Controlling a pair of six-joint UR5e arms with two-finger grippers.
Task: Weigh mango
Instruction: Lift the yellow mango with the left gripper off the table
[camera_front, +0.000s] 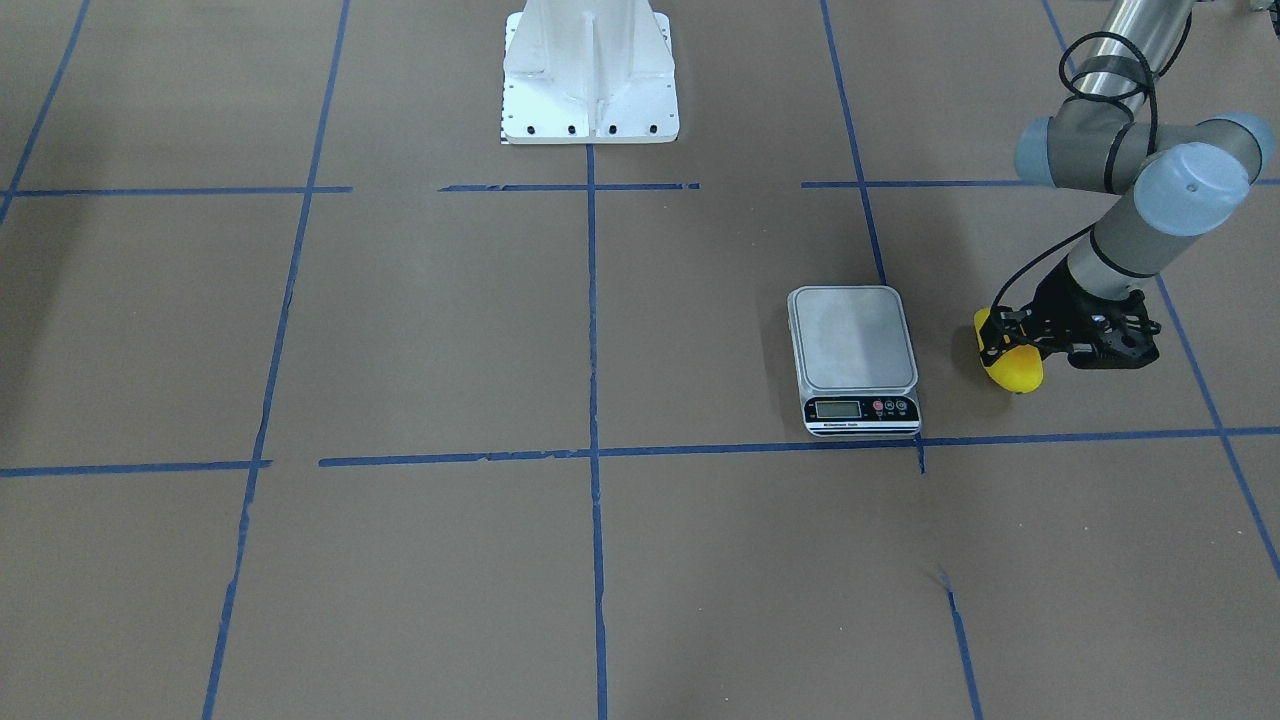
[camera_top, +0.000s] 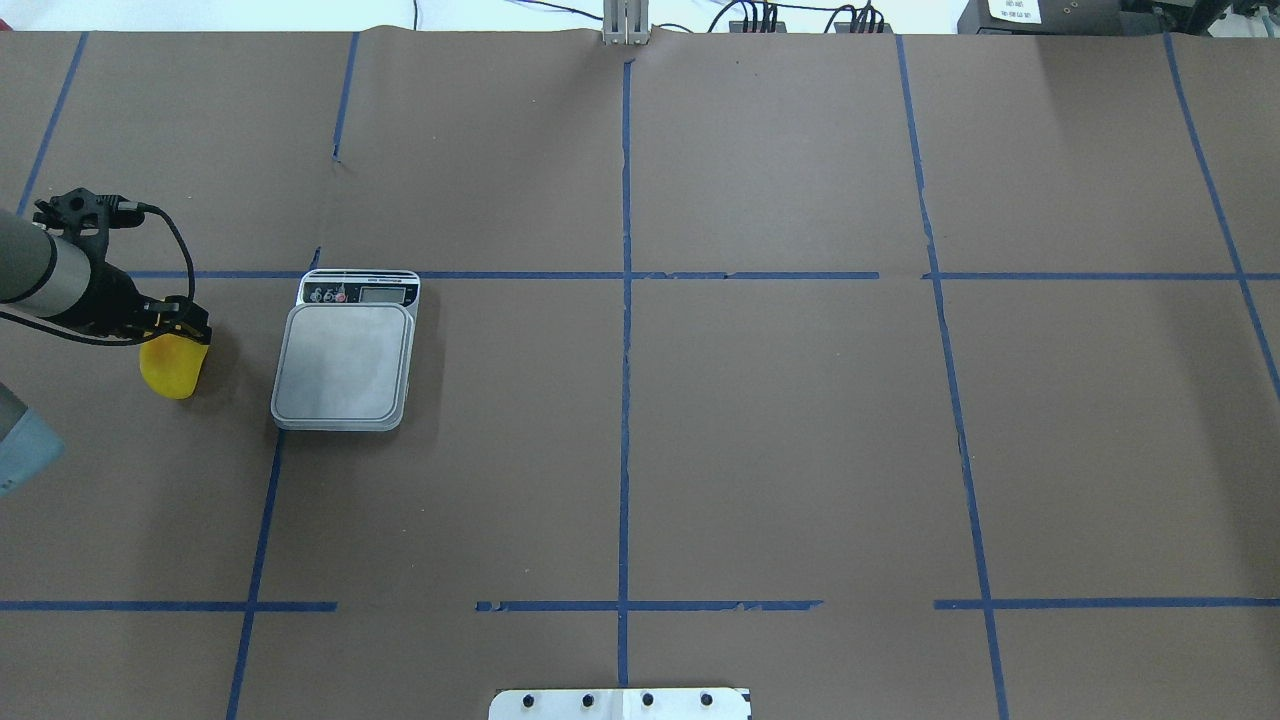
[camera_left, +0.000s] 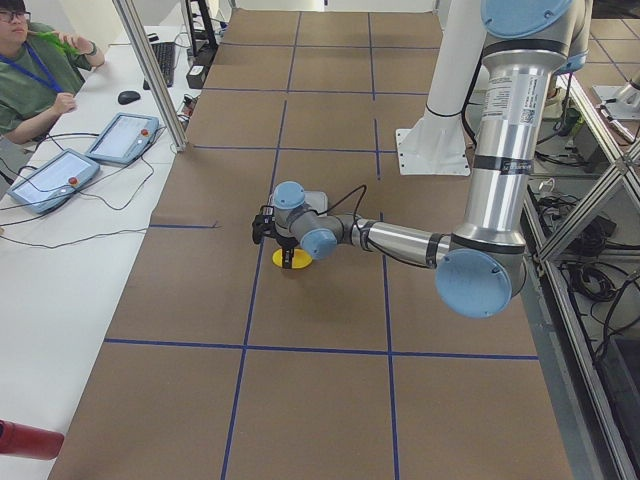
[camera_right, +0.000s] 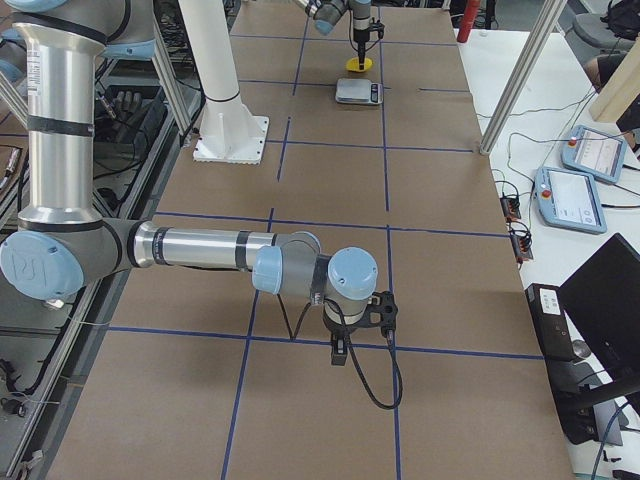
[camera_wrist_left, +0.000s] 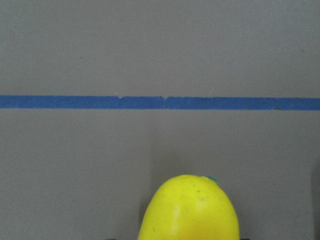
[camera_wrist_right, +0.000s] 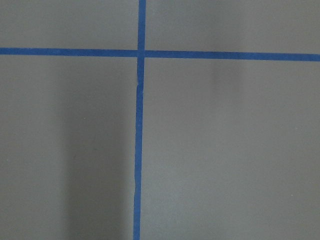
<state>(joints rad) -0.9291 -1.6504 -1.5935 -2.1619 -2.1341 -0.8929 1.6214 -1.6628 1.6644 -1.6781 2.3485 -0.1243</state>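
Observation:
The yellow mango (camera_front: 1012, 368) lies low over the brown table, just beside the scale (camera_front: 853, 352) on my left side. My left gripper (camera_front: 1008, 342) comes down on the mango, with a black finger on each side, and is only starting to close on it. I cannot tell whether the mango touches the table. The overhead view shows the mango (camera_top: 172, 368) left of the scale (camera_top: 345, 362) with the left gripper (camera_top: 172, 328) over its far end. The left wrist view shows only the mango's tip (camera_wrist_left: 189, 210). The scale's platform is bare. My right gripper (camera_right: 340, 348) shows only in the exterior right view, and I cannot tell its state.
The white robot base (camera_front: 590, 75) stands at the table's robot side. Blue tape lines (camera_top: 625, 330) divide the brown table. An operator (camera_left: 35, 70) sits at a side desk with tablets (camera_left: 122, 137).

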